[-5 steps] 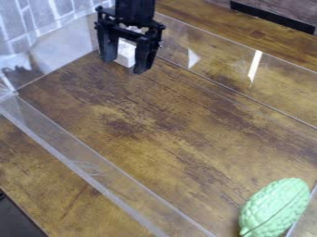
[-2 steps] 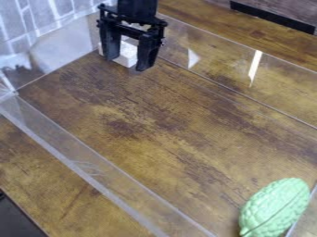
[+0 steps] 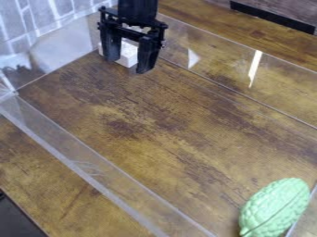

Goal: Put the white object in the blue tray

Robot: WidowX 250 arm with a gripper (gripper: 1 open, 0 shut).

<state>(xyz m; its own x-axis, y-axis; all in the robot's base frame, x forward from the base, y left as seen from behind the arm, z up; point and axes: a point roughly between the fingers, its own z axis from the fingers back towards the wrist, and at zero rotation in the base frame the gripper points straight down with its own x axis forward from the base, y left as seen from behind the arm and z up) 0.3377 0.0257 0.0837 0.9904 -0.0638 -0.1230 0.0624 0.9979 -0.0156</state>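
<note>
Spread wide at the gripper (image 3: pixel 128 63), with fingers (image 3: pixel 144 57) pointing down, one at each side of the block (image 3: pixel 128 53) as seen from the camera. Not pressed together, nor visibly pinching the block. Cannot tell from this view whether touching it, or whether reaching fully around it or just in front.

Showing white in the gap between the fingers, partly hidden by them: the block, near the corner of the clear walls, low by the table (image 3: pixel 161 116).

Around the block: to its right and beyond, running off toward the right edge of the view, the far wall (image 3: pixel 229 67), see-through and streaked with glare. To its left and nearer the camera, slanting down the view, the near wall (image 3: pixel 89 168), also see-through. Behind it and to the left, a pale draped sheet (image 3: pixel 47 18). Well apart from it, at the lower right, the green ribbed thing (image 3: pixel 273 208). In the way above the block: the gripper itself, covering parts of it from sight.
</note>
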